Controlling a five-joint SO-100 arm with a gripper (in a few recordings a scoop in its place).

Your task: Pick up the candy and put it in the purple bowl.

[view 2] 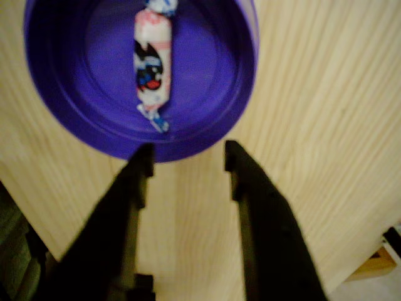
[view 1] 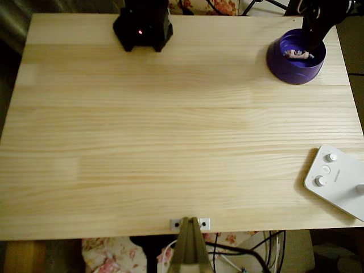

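In the overhead view, going left to right: a black block [view 1: 143,27] with a small red light sits at the far edge of the table [view 1: 170,142], then comes a wide stretch of pale wood with long grain lines, then the bowl [view 1: 296,57] at the far right corner, and below it, at the right edge, a white device [view 1: 336,181] with round knobs. The candy [view 1: 298,54] lies inside the bowl, on its floor, so the placing looks done. In the wrist view the candy [view 2: 152,63] is an oblong sweet in a glossy pinkish-white wrapper with a dark printed mark and twisted ends, resting left of centre in the bowl [view 2: 219,100], free of the claw. The bowl is round, deep and thick-walled, smooth plastic, its inside a lighter purple with faint rings. The gripper [view 2: 186,164] hangs just outside the far rim, its two dark matte fingers [view 2: 135,182] standing apart with bare wood between them and nothing held. From here the main risk, as I judge it, is in pulling away: the fingertips look close to the rim, and a sideways or dropping move could clip the wall. The bowl is light plastic on smooth wood, so a knock would likely slide it toward the table's corner or tip it and spill the candy. A straight lift before any swing would avoid that. The candy itself looks settled and unlikely to roll.
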